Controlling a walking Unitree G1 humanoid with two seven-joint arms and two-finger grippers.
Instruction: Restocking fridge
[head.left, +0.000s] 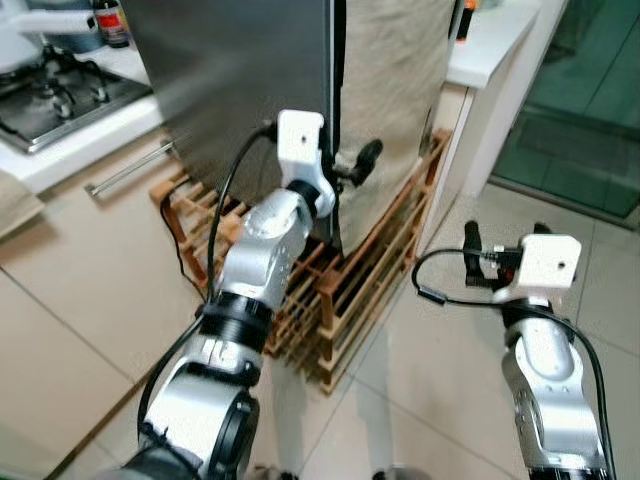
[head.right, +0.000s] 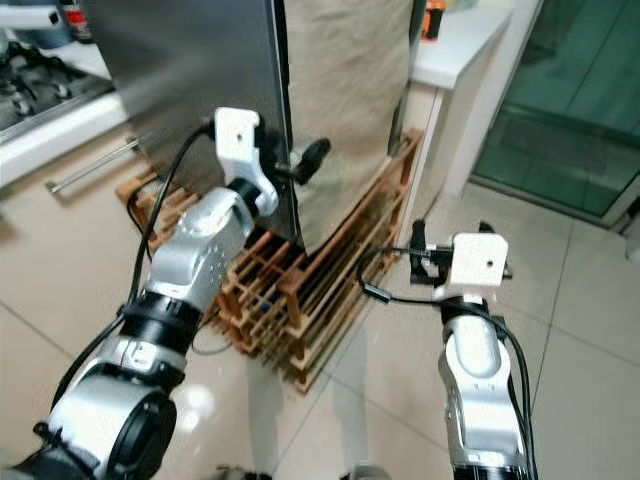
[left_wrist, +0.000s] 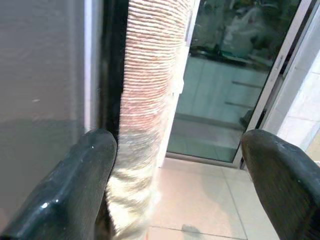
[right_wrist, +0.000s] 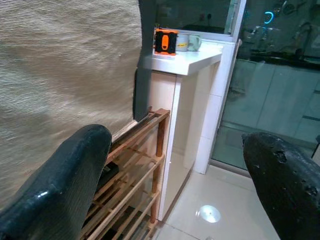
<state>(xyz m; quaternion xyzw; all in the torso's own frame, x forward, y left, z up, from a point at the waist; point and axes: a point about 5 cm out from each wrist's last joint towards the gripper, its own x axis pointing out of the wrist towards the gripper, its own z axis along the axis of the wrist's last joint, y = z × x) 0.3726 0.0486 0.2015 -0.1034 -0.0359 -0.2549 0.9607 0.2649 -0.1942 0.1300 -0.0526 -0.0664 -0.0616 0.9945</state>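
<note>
Grey steel fridge (head.left: 230, 80) stands at twelve o'clock on a wooden slatted rack (head.left: 350, 290), its side draped in beige cloth (head.left: 385, 100). The left gripper (head.left: 352, 168), fingers apart, straddles the fridge's front corner edge. The right gripper (head.left: 505, 245), at four o'clock, spread wide, hangs over open tiled floor (head.left: 440, 370).

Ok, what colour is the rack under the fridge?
Light reddish-brown wood; the wooden rack shows best in the left eye view.
</note>
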